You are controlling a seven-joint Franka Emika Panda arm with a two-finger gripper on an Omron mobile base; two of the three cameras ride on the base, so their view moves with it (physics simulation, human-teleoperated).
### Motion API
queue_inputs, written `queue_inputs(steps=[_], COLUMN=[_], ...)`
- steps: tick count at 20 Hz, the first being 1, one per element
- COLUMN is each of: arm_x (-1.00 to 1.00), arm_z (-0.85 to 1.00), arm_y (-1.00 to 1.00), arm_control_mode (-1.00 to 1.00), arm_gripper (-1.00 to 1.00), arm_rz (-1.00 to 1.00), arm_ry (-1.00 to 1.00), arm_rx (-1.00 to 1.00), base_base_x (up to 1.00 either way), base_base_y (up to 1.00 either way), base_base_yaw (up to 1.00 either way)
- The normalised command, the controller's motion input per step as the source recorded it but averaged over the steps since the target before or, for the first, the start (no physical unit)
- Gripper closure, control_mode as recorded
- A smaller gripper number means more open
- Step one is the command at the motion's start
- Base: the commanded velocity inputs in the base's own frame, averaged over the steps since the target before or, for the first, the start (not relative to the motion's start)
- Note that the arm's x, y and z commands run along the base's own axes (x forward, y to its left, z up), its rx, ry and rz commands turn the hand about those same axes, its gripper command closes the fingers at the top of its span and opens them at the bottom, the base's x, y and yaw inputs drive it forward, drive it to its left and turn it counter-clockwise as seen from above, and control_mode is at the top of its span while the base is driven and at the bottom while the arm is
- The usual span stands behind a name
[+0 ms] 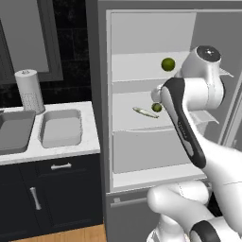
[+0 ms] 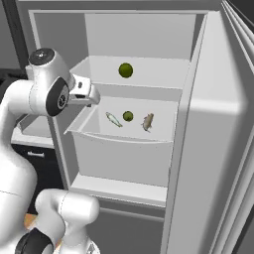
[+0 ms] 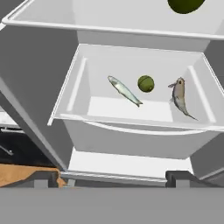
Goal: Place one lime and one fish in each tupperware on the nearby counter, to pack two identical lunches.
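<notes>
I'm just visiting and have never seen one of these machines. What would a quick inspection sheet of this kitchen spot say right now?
Surface: white counter over dark cabinets, left of the open fridge.
Job's things: two grey tupperware side by side on the counter, nothing visible inside; upper lime on the upper shelf; lower lime between silver fish and brown fish in the drawer below.
Clutter: paper towel roll behind the tubs.
Grippers: gripper open, holding nothing, facing the drawer.
Cables: nothing seen.
Surroundings: dark tiled wall, wooden floor.
</notes>
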Motion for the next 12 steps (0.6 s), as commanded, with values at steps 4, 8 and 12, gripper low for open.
queue_inputs(steps=[4, 8, 12], arm_x=[0.0, 0.0, 0.04], arm_z=[0.59, 0.5, 0.17], arm_y=[-0.29, -0.39, -0.43], arm_control_mode=[-1.0, -1.0, -1.0], arm_gripper=[-1.0, -1.0, -1.0], arm_rz=[-0.02, -0.11, -0.12], arm_ry=[-0.6, -0.41, -0.19], arm_rx=[-0.03, -0.02, -0.01], base_base_x=[0.0, 0.0, 0.0], base_base_y=[0.0, 0.0, 0.0], base_base_yaw=[0.0, 0.0, 0.0])
